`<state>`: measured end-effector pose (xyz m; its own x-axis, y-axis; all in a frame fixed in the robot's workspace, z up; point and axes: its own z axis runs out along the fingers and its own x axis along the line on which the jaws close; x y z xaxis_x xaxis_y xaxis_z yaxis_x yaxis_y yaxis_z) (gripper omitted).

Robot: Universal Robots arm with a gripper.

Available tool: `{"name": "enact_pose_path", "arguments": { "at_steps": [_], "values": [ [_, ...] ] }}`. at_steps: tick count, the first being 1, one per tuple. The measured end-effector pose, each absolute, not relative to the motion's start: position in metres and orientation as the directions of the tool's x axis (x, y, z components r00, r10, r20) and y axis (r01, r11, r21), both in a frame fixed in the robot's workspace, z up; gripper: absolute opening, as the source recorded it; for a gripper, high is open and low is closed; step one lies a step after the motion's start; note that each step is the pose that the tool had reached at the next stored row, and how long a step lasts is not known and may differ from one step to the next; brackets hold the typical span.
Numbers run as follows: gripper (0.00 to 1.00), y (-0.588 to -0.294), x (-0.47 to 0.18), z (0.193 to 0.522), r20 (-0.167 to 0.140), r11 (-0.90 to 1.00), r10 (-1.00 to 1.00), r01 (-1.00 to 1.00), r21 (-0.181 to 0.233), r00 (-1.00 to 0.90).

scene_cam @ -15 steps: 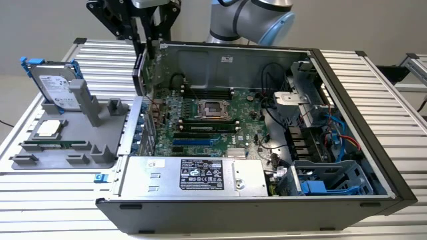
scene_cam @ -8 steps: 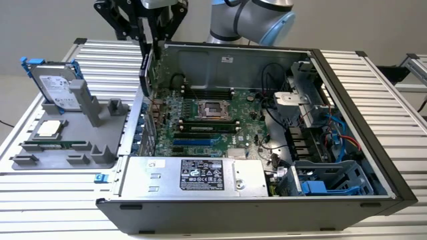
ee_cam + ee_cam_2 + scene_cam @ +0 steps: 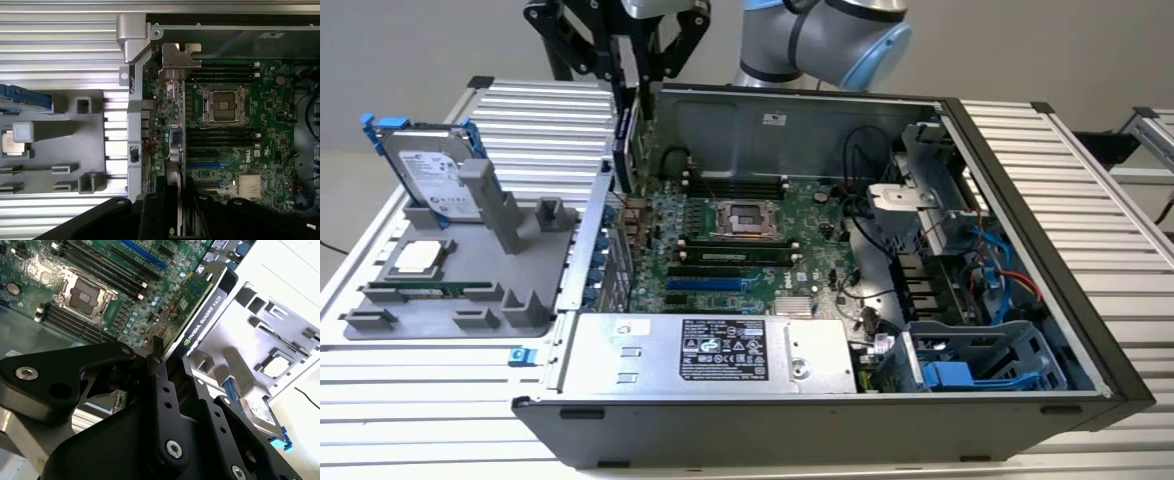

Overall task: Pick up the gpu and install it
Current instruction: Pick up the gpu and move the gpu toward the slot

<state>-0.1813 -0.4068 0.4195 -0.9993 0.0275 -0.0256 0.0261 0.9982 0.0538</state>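
item: gpu installation, carry stage.

- on the exterior view's left, a grey fixture (image 3: pixel 487 265) was recorded on the slatted bench (image 3: pixel 414 400). a hard drive (image 3: pixel 427 165) in a blue frame was stood in it, and a processor chip (image 3: pixel 419 258) was laid flat.
- just beside the fixture, over the rear corner of the open case (image 3: pixel 1043 250), the end effector (image 3: pixel 638 72) was found clamped upon the gpu (image 3: pixel 624 150). the card was hung on edge and not seated in any slot. in the second wrist view its green face was turned toward the motherboard (image 3: pixel 761 250).
- further right, the blue slots (image 3: pixel 718 290) were noted unoccupied, with the drive cage (image 3: pixel 974 355) at the far right.
- handling, as judged: the card was best held upright and square. its lower edge was to be lined along a blue slot and its silver bracket (image 3: pixel 179 55) faced to the rear wall. no tilt was to be allowed near the case lip.
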Motion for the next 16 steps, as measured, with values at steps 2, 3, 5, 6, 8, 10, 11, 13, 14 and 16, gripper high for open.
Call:
{"name": "enact_pose_path", "arguments": {
  "at_steps": [2, 3, 5, 6, 8, 10, 11, 13, 14, 16],
  "values": [
    [0.00, -0.407, -0.179, 0.419, -0.026, 0.998, 0.028, 0.026, 0.054, -0.999],
    [0.00, -0.407, -0.177, 0.420, -0.026, 0.998, 0.028, 0.026, 0.054, -0.999],
    [0.00, -0.407, -0.174, 0.420, -0.026, 0.998, 0.028, 0.026, 0.054, -0.999],
    [0.00, -0.407, -0.173, 0.419, -0.026, 0.998, 0.028, 0.026, 0.054, -0.999],
    [0.00, -0.407, -0.170, 0.420, -0.026, 0.998, 0.028, 0.026, 0.054, -0.999],
    [0.00, -0.407, -0.167, 0.420, -0.026, 0.998, 0.027, 0.026, 0.054, -0.999],
    [0.00, -0.407, -0.166, 0.420, -0.026, 0.998, 0.028, 0.026, 0.054, -0.999],
    [0.00, -0.407, -0.163, 0.420, -0.026, 0.998, 0.028, 0.026, 0.054, -0.999],
    [0.00, -0.407, -0.162, 0.420, -0.026, 0.998, 0.028, 0.026, 0.054, -0.999],
    [0.00, -0.407, -0.159, 0.420, -0.026, 0.998, 0.028, 0.026, 0.054, -0.999]
  ]
}}
